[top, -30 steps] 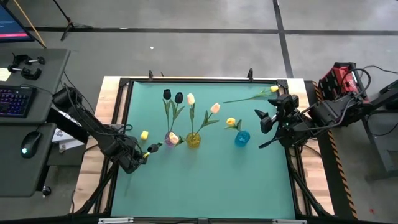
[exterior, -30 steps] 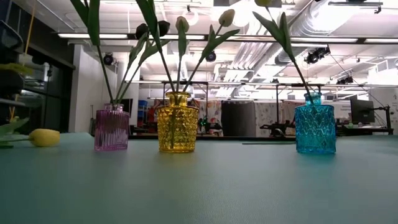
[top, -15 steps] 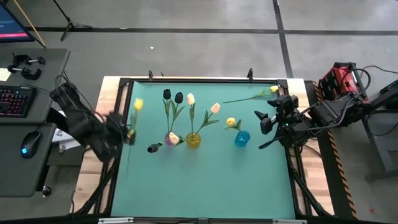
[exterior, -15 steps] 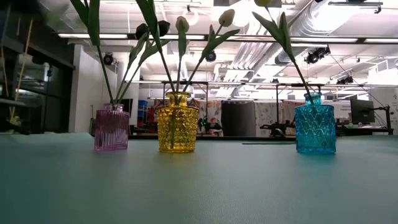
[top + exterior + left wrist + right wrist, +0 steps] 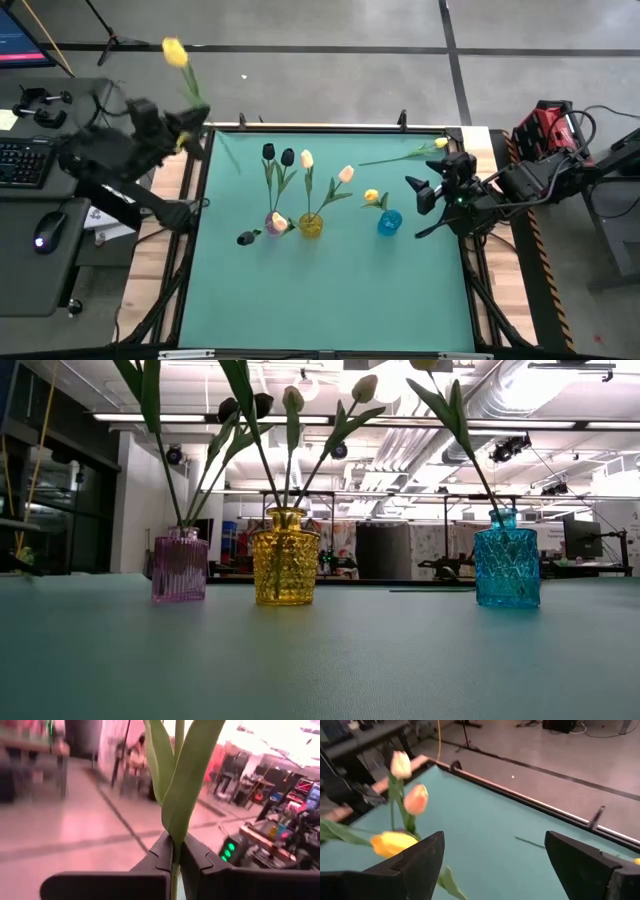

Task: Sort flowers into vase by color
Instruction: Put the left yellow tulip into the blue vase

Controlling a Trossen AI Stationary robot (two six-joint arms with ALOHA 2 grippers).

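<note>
The left hand (image 5: 180, 135) was held raised off the desk's (image 5: 330, 290) edge at about ten o'clock; its fingers (image 5: 167, 852) were pressed together on the stem of a yellow tulip (image 5: 175, 52), whose head was carried out beyond the desk over the floor; in the left wrist view the stem and a broad leaf (image 5: 187, 775) were seen rising straight up from between the closed fingers.

The right hand (image 5: 425, 190) was kept at about three o'clock, just beside the blue vase (image 5: 389, 222); its fingers (image 5: 415, 865) were spread wide with nothing between them.

Three vases were lined up near the desk's middle: a pink vase (image 5: 180, 566) at nine o'clock of the row, a yellow vase (image 5: 285, 557) in the middle, and the blue one at three o'clock; black tulips (image 5: 277, 155) were stood in the pink vase, cream tulips (image 5: 325, 166) in the yellow vase, and one yellow bud (image 5: 371, 196) in the blue vase.

A loose yellow flower (image 5: 405, 153) was laid flat on the desk at about one o'clock; a dark bud (image 5: 246, 238) was leaned out of the pink vase over the desk, toward nine o'clock.
</note>
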